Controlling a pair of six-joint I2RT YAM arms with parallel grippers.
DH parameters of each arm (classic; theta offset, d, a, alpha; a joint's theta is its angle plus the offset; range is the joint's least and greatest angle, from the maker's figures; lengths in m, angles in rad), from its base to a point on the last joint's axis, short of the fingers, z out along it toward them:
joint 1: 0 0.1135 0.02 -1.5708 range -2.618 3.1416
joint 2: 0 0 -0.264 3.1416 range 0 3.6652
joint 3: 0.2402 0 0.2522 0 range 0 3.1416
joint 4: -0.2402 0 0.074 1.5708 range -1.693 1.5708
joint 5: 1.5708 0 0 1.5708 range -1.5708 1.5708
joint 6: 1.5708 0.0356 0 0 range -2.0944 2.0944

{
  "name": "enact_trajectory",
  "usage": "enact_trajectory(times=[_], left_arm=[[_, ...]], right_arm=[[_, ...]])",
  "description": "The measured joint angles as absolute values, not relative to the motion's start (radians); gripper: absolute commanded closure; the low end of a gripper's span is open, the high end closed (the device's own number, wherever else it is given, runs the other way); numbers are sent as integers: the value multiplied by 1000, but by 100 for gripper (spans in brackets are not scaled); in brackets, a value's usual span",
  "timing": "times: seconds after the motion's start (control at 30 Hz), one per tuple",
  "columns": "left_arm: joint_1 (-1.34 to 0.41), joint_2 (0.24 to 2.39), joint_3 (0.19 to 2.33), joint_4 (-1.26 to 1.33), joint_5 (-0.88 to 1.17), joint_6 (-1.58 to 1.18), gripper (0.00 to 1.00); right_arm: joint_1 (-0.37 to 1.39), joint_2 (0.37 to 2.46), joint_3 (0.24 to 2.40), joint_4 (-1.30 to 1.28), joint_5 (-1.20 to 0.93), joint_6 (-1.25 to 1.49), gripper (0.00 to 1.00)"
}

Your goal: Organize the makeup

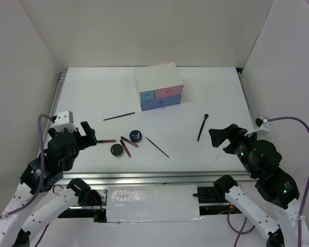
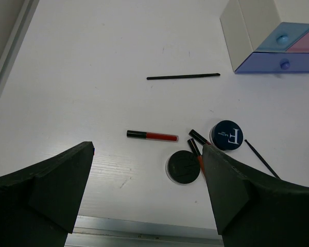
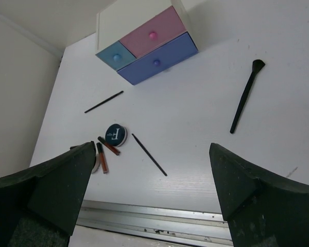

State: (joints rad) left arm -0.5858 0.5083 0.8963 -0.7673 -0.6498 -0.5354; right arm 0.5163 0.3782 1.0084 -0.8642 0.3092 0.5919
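The white drawer box [image 1: 158, 86] blocks the far middle of the worktop [image 1: 87, 92]; bare surface lies at both its sides. Close before the left end effector [image 1: 85, 135] the way is crowded (marked compact [image 1: 136, 135], plain compact [image 1: 117, 150], short pencils [image 1: 126, 148], nearly touching). Between the near thin stick [image 1: 157, 147] and the long brush [image 1: 202, 127] a wide bare lane lies open toward the box.

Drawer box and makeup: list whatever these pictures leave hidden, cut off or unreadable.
- Drawer box: three drawers shut, contents hidden in every view.
- Plain compact: right wrist view, mostly behind the right fingers.
- Marked compact: small lettering beside the large white mark too small to read.
- Short pencil beside it: left wrist view, one end behind the left fingers.
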Motion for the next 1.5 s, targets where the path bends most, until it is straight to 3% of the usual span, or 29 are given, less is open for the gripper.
enact_trajectory(times=[0.33,0.57,0.77,1.03,1.27,1.37,1.5], left_arm=[[-586,506,896,-769,-649,-535,1],[-586,487,896,-769,-645,-534,1],[-586,487,890,-760,-622,-528,1],[-586,489,885,-751,-602,-526,1],[-592,503,879,-743,-593,-524,1],[-593,513,878,-739,-586,-523,1],[-593,522,877,-739,-577,-522,1]], right_arm=[[517,282,901,-813,274,648,0],[516,329,622,-495,178,761,0],[516,686,461,-9,101,822,0],[512,1296,596,431,9,852,0],[510,1603,699,792,-113,923,1],[509,1739,762,921,-142,965,10],[509,1849,787,1034,-145,1002,13]])
